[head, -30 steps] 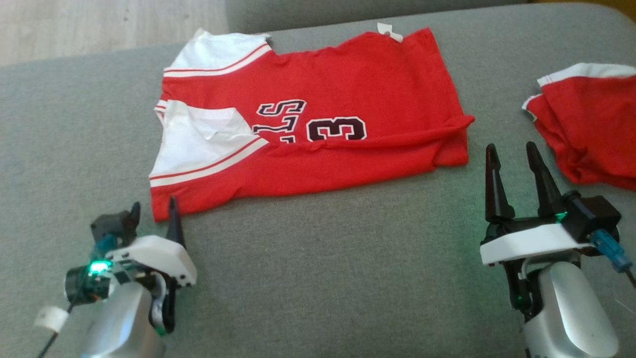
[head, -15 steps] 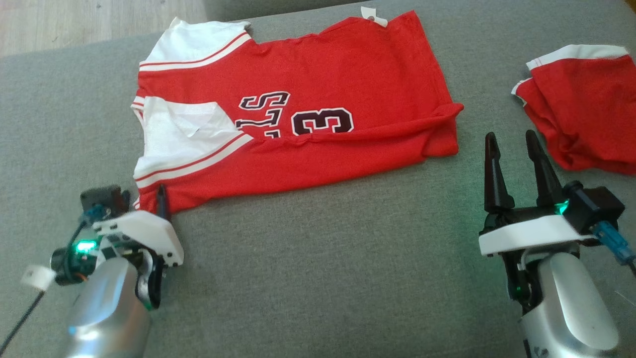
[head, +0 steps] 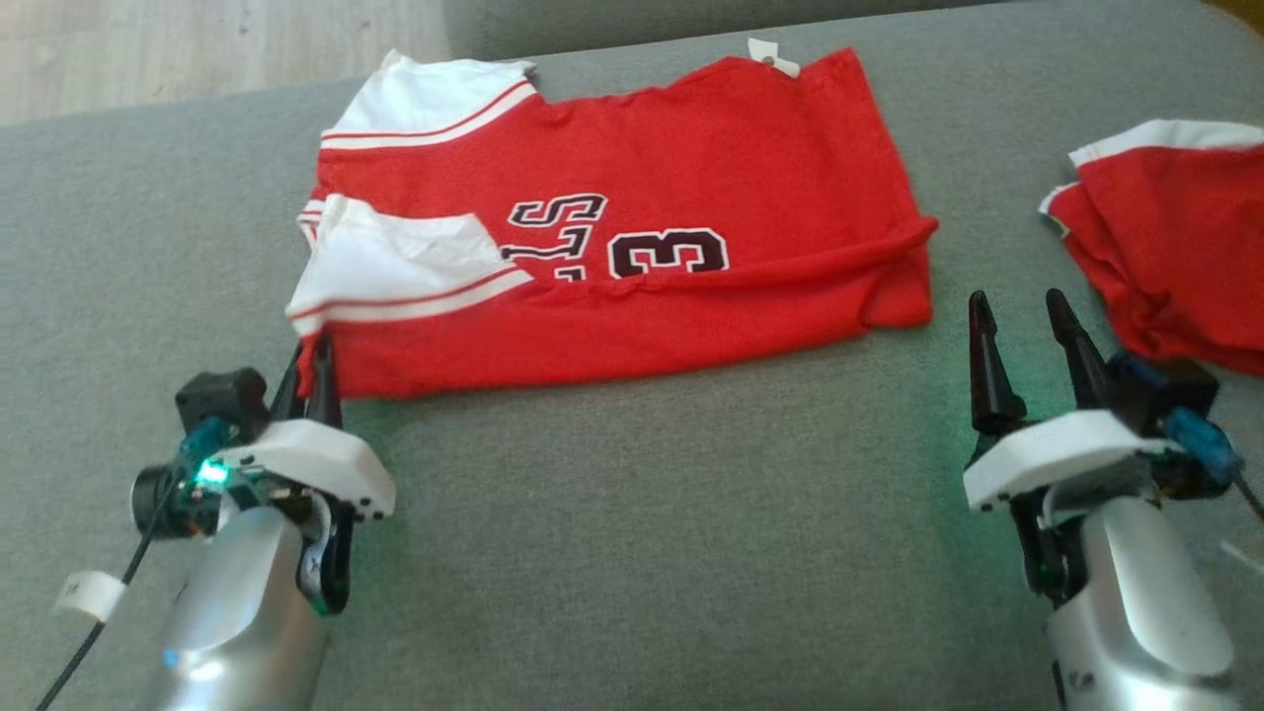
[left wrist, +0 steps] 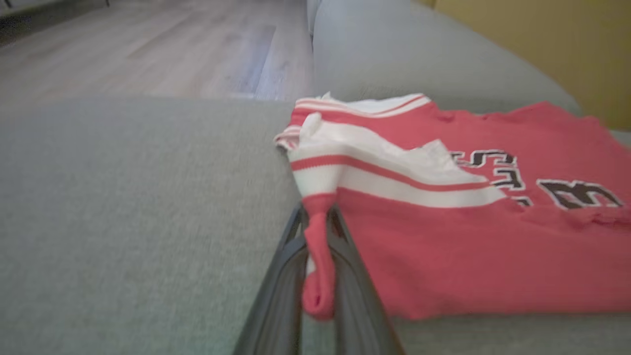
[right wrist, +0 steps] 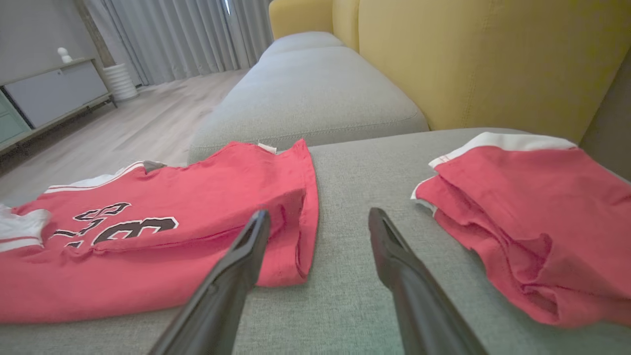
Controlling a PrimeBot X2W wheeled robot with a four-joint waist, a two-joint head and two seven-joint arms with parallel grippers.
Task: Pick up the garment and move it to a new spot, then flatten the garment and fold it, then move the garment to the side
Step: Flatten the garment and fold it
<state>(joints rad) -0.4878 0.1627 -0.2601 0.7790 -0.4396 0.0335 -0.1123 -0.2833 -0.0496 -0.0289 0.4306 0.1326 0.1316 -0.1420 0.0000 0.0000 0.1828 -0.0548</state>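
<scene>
Red jersey (head: 632, 247) lies spread sideways on the grey sofa cushion (head: 642, 513), white sleeves to the left, dark number facing up, a fold ridge running along its near side. The left gripper (head: 314, 365) is right at the near left corner, fingers pinched together on a bunched bit of red cloth just below the striped white sleeve. The right gripper (head: 1017, 296) sits with its fingers apart, gripping nothing, over bare cushion between the jersey's right end and a second red garment (head: 1175, 247) lying crumpled at the far right.
</scene>
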